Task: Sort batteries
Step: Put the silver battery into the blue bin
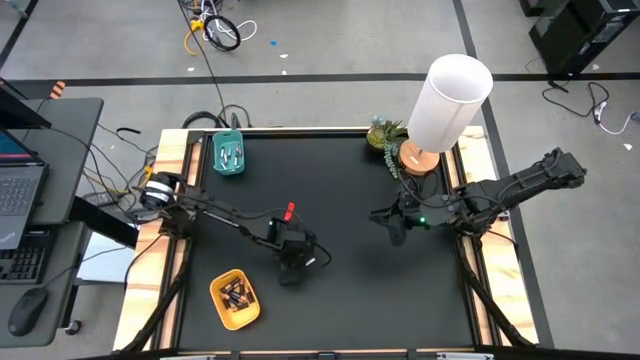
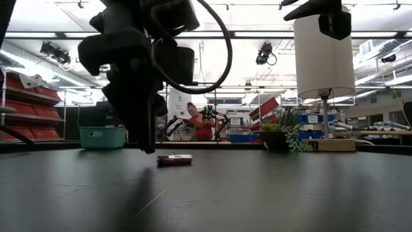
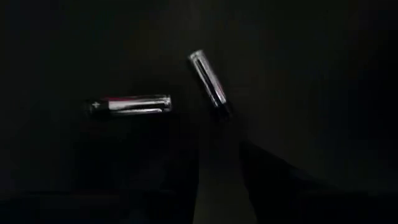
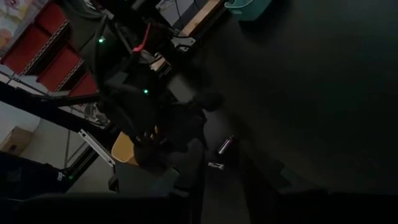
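High: black desk (image 1: 350,290) with pale wood side rails, grey floor around it with cables. Left claw (image 1: 291,272) low over the desk's left-centre, just right of the yellow tray (image 1: 219,311); opening can't tell from here. Dark batteries (image 1: 236,293) lie in the yellow tray, pale ones (image 1: 230,154) in the teal tray (image 1: 229,167) at the far left corner. Right claw (image 1: 397,231) hovers right of centre; width can't tell. Lamp (image 1: 448,102) and small plant (image 1: 383,134) at the far right edge. Laptop (image 1: 20,193) on a side desk to the left.

Low: left claw's dark bulk comes down to the desk, a loose battery (image 2: 174,160) lying flat just beside it. Teal tray behind, lamp and plant at right. Room beyond: ceiling strip lights, red shelving, a person (image 2: 193,119) in red far back.

Left wrist: two batteries on the black mat, near each other, not touching: one dark with a red band (image 3: 129,104), one silvery (image 3: 210,83) and angled. Fingers not visible.

Right wrist: looks across the desk at the left arm; both loose batteries lie by its claw. Own fingers lost in the dark.
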Controlling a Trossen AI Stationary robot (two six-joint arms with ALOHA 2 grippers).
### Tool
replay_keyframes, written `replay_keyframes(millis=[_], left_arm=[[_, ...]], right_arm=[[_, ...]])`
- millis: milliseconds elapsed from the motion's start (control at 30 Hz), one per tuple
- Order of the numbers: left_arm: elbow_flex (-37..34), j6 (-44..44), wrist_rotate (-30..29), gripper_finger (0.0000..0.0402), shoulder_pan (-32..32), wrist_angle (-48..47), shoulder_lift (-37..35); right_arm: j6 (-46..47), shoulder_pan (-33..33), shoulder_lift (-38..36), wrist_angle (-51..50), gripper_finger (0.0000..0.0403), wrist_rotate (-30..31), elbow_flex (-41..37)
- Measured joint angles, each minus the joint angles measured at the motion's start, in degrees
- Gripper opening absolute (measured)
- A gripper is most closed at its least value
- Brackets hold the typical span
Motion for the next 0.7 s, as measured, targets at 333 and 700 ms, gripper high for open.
replay_keyframes(millis=[333,700], left_arm=[[1.6,-6.2,-2.1,0.0131,-2.0,4.8,0.0],[1.6,-7.4,-9.8,0.0131,-2.7,7.7,2.3]], right_arm=[[0.0,-0.7,0.0,0.2,0.0087,0.0,0.0],[0.1,-0.7,0.0,0.7,0.0087,0.0,0.0]])
